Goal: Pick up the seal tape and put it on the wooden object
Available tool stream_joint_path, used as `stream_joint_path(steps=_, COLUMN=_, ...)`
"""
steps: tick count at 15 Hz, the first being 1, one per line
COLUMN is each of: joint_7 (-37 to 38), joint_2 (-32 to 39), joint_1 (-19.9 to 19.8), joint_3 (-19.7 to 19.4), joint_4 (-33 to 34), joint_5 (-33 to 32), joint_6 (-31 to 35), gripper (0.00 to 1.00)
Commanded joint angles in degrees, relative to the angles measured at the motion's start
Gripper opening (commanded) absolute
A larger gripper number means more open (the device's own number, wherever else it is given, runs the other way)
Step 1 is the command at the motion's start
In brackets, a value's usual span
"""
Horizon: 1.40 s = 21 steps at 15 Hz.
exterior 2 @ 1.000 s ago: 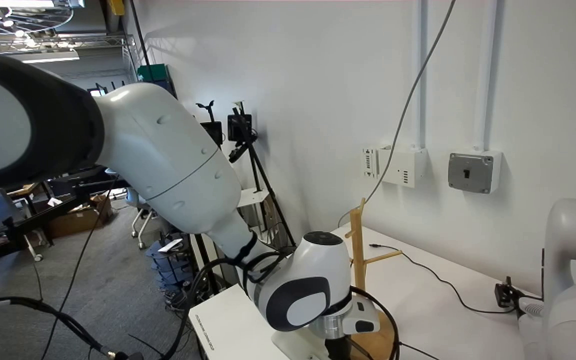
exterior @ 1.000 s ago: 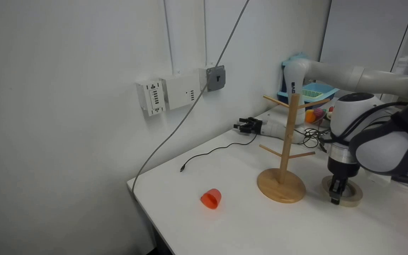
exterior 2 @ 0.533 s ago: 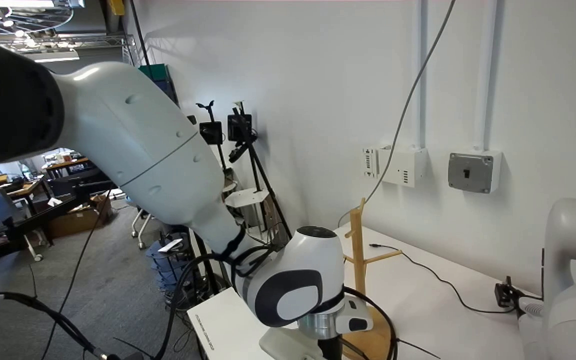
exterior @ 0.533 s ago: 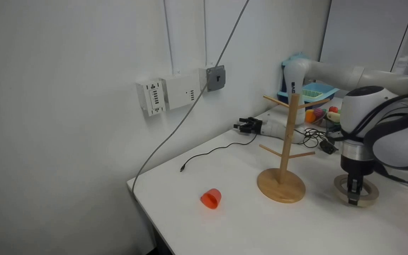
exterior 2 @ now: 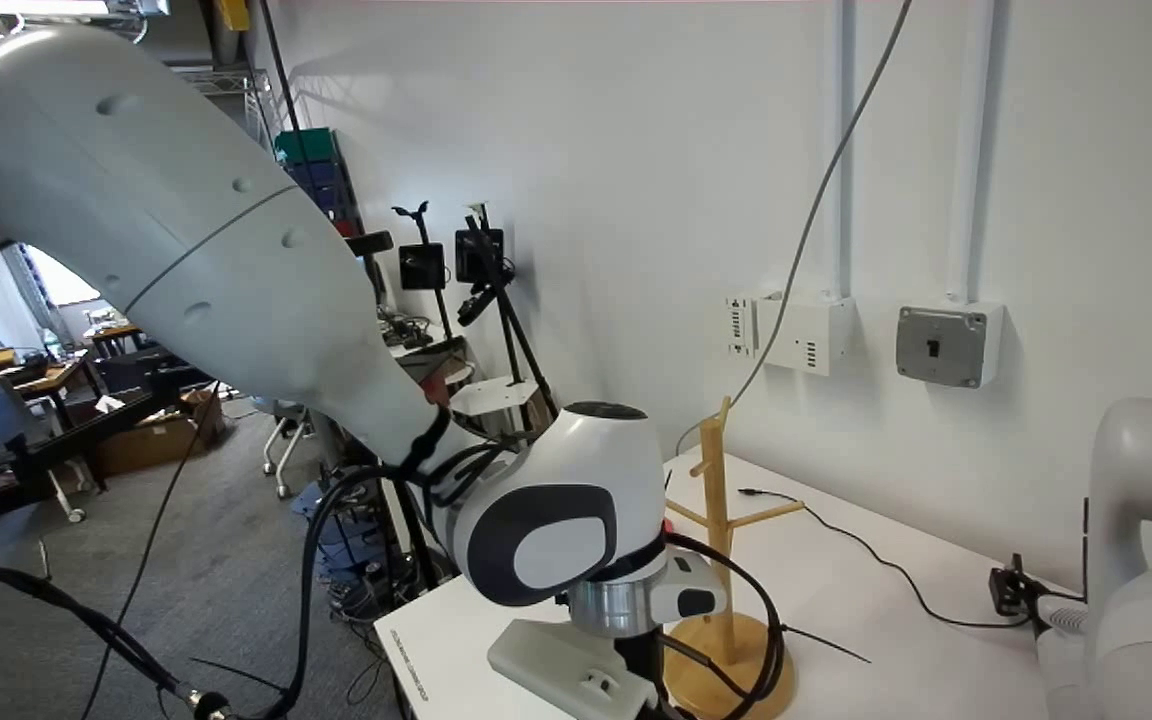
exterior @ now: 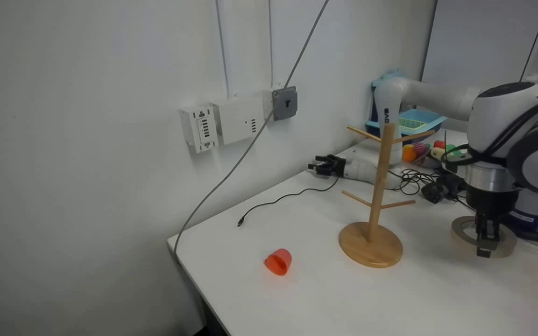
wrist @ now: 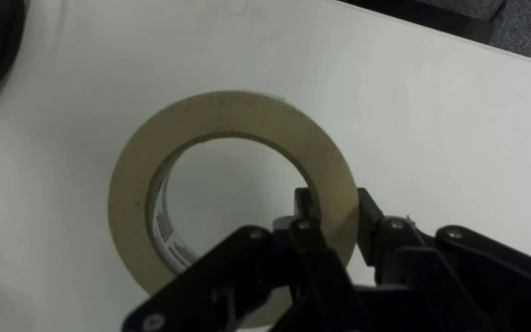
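Pinching the tape (wrist: 228, 115): that's the gripper (wrist: 336, 216), fingers (wrist: 369, 226) clamped on one side of the ring, one in the hole, one outside, easy to see from the wrist view
Tape spot: right of the stand (exterior: 379, 186) in an exterior view, near its base but apart from it, roughly level, can't tell if it's off the table (exterior: 343, 298)
Stand: upright on the table, round base, pegs at two heights, partly behind the arm (exterior 2: 306, 310) in an exterior view
Cup (exterior: 280, 257): orange-red, on its side, left of the stand in an exterior view, well apart
Cable (exterior: 276, 201): black, lying between the stand and the wall (exterior: 87, 140)
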Motion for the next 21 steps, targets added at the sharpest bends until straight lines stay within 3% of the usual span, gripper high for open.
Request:
stream_joint_path(steps=1, joint_7=-3.8, joint_2=-6.9, joint_1=-0.8, joint_3=0.0, joint_4=-3.7, joint_5=-1.1, joint_6=-2.4, gripper=0.06)
stream_joint_path(steps=15, joint_7=-15.7, joint_2=-22.5, joint_1=0.2, joint_3=-0.9, joint_4=-8.7, joint_5=3.9, joint_6=-6.1, gripper=0.06)
stream_joint_path(steps=16, joint_7=-12.1, joint_2=-18.8, joint_1=0.6, joint_3=-0.7, joint_4=-6.8, joint_5=1.6, joint_6=-4.7, gripper=0.25)
stream_joint_path(steps=20, joint_7=-13.3, joint_2=-20.5, joint_1=0.7, joint_3=-0.9, joint_4=-7.7, joint_5=2.6, joint_6=-4.9, gripper=0.25)
stream_joint_path(steps=21, joint_7=-13.3, joint_2=-20.6, joint_1=0.7, joint_3=-0.9, joint_4=-7.8, joint_5=2.6, joint_6=-4.9, gripper=0.06)
